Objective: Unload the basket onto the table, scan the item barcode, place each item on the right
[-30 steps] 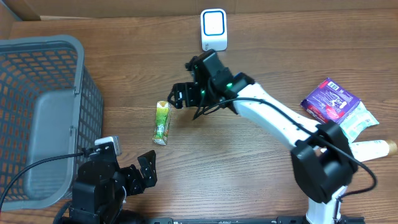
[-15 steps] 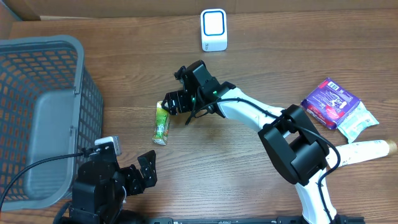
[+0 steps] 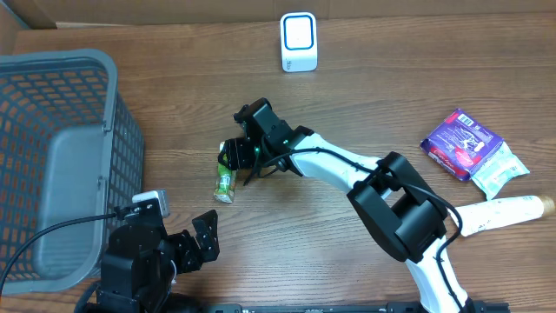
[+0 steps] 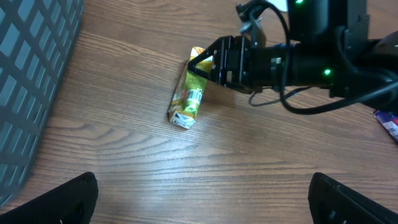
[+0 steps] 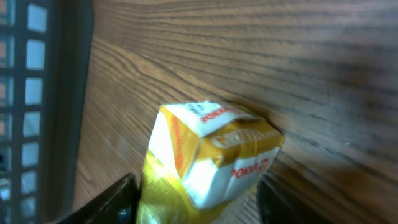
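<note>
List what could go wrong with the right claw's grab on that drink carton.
1. The right claw straddles only one end of the drink carton, which lies flat on the table. Lifted from there, it may swing or slip out.
2. The barcode is on the carton's upward face, so it may reach the scanner wrong side out.

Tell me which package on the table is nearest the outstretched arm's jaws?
The yellow-green carton lying mid-table; the purple packet and white tube sit far right.

Yellow-green carton [image 3: 226,179], grey mesh basket [image 3: 61,61], brown woodgrain table [image 3: 365,96]
</note>
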Action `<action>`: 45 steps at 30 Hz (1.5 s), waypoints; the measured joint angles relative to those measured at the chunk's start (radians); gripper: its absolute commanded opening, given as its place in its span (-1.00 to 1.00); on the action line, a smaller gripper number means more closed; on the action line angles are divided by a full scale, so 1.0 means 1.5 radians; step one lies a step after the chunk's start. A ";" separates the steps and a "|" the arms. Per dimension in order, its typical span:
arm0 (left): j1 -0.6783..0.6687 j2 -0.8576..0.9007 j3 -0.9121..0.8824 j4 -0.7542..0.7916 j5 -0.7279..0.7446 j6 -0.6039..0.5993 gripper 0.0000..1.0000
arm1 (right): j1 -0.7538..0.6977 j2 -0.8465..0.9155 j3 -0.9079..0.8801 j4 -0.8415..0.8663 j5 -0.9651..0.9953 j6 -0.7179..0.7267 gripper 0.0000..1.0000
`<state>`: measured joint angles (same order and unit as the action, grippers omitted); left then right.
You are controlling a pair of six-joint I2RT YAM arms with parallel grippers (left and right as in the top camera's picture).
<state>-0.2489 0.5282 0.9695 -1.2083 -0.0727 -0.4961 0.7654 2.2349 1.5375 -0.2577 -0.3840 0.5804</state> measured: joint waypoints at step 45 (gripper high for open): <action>0.000 0.000 0.000 0.000 0.000 0.000 0.99 | -0.125 -0.129 0.016 -0.645 0.224 -0.049 0.23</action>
<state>-0.2489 0.5282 0.9691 -1.2083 -0.0723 -0.4961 0.5781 2.0411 1.5616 -1.2247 -0.0486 0.5068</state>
